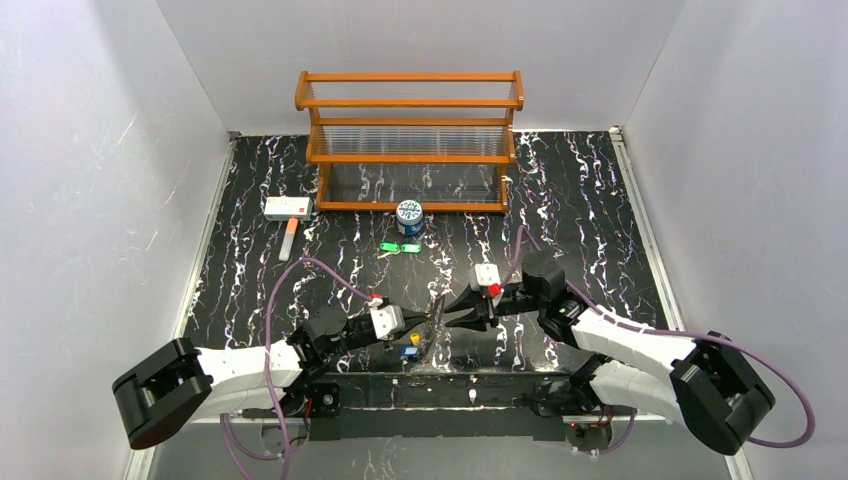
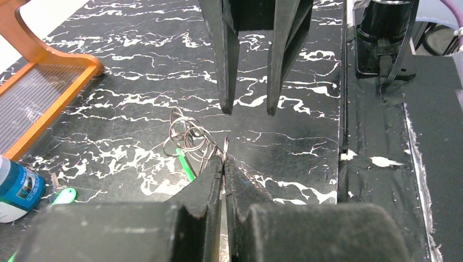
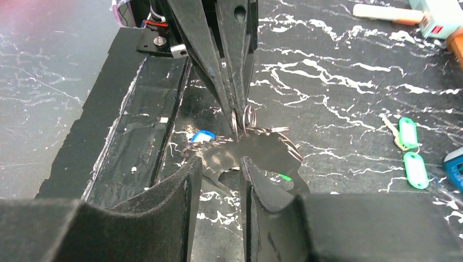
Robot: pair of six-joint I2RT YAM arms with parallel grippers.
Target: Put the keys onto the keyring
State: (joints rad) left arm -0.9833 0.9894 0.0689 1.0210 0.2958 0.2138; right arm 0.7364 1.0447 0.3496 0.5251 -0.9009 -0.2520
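Keyring (image 2: 188, 136) in low L gripper (image 2: 224, 160)

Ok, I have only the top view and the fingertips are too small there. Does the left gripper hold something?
Observer: Yes. In the left wrist view the left gripper is shut on a bunch of wire rings.
Operator: And the right gripper?
Observer: Open; in that view its jaws stand apart with nothing between them.
Operator: Are the green tags real keys?
Observer: At least one: the right wrist view shows a metal blade on it.
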